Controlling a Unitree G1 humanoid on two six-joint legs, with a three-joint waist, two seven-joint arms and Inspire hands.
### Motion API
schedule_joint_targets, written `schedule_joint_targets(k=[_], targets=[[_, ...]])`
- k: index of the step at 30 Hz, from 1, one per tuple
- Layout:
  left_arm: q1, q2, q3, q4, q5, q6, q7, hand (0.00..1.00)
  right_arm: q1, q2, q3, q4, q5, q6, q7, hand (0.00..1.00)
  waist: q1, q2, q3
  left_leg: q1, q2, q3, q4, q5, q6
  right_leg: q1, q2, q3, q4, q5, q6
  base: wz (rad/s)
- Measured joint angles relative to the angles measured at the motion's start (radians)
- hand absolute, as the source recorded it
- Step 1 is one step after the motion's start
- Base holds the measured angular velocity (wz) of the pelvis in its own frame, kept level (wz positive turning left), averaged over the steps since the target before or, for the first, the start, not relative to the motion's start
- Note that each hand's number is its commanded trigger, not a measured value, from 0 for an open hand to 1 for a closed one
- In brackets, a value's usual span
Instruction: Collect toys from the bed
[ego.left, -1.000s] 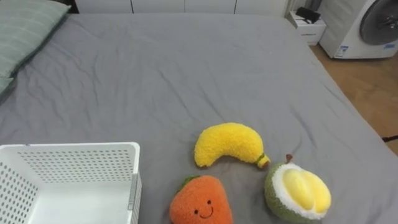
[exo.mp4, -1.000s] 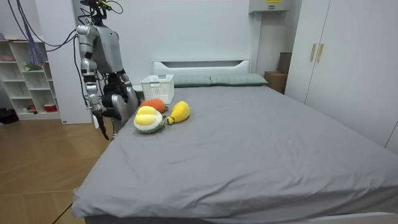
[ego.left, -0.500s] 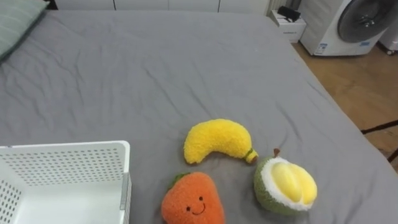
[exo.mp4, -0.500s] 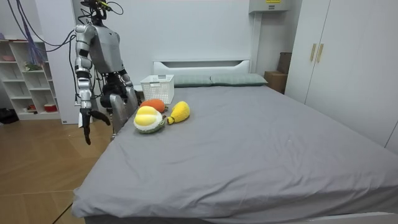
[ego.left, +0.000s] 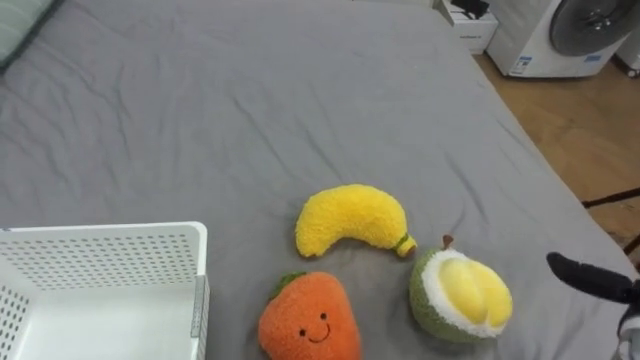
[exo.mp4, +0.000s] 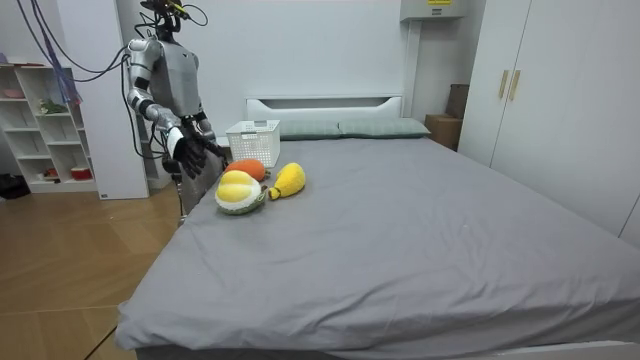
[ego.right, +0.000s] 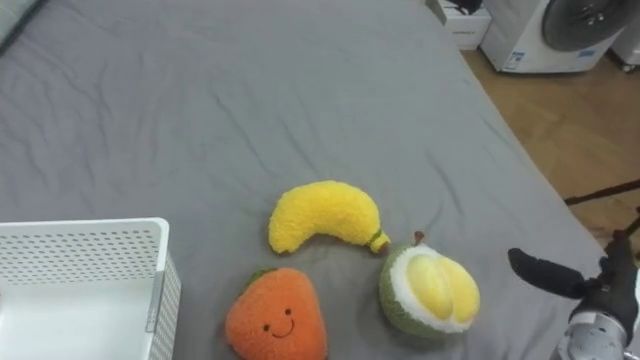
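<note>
So you're hovering the right hand (ego.left: 592, 280), fingers straight and empty, near the green-and-yellow plush durian (ego.left: 460, 298) sitting on the grey bed (ego.left: 250, 110), so I'd be wrapping it wide around the fuzzy body before lifting.

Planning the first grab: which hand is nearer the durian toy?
Right. The right hand is open, at the bed edge just right of the durian toy, not touching it. The left hand is nowhere near it.
</note>
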Motion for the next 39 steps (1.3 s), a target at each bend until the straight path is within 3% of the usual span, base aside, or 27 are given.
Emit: schedule_joint_targets(k=[6, 13, 24, 35, 39], targets=[[-0.004, 0.000, -0.017, 0.001, 0.002, 0.000, -0.001, 0.00, -0.004, -0.003, 0.036, -0.093, -0.141, -0.001, 0.002, 0.00, 0.013, 0.007, -0.0031, -0.009, 0.001, -0.002, 0.000, 0.000, 0.000, -0.011, 0.000, 0.001, 0.006, 0.000, 0.000, 0.00], [-0.008, -0.001, -0.023, -0.003, 0.029, -0.001, -0.013, 0.00, -0.012, -0.003, 0.079, -0.097, -0.181, -0.004, 0.026, 0.00, 0.027, 0.009, -0.0033, -0.010, 0.000, -0.002, 0.001, 0.000, 0.000, -0.014, -0.002, -0.004, 0.014, 0.000, -0.001, 0.00], [0.015, -0.001, -0.020, -0.037, 0.029, -0.001, -0.056, 0.00, -0.009, -0.004, 0.145, -0.068, -0.264, 0.014, 0.310, 0.00, 0.030, 0.009, -0.0037, -0.016, -0.001, -0.007, 0.005, 0.000, 0.000, -0.015, -0.005, -0.015, 0.009, 0.000, -0.001, 0.00], [0.009, 0.000, -0.020, -0.042, 0.028, -0.001, -0.056, 0.00, -0.010, -0.004, 0.182, -0.052, -0.388, 0.045, 0.470, 0.00, 0.035, 0.005, -0.0060, -0.016, -0.002, -0.022, 0.005, 0.001, 0.001, -0.008, -0.007, -0.030, 0.000, 0.001, -0.001, 0.04], [-0.005, 0.000, -0.020, -0.032, 0.028, 0.000, -0.057, 0.00, -0.009, -0.004, 0.194, 0.034, -0.435, 0.058, 0.518, 0.00, 0.054, -0.001, -0.0051, -0.013, -0.002, -0.027, 0.005, 0.001, 0.001, 0.002, -0.007, -0.031, -0.001, 0.001, -0.001, 0.03]])
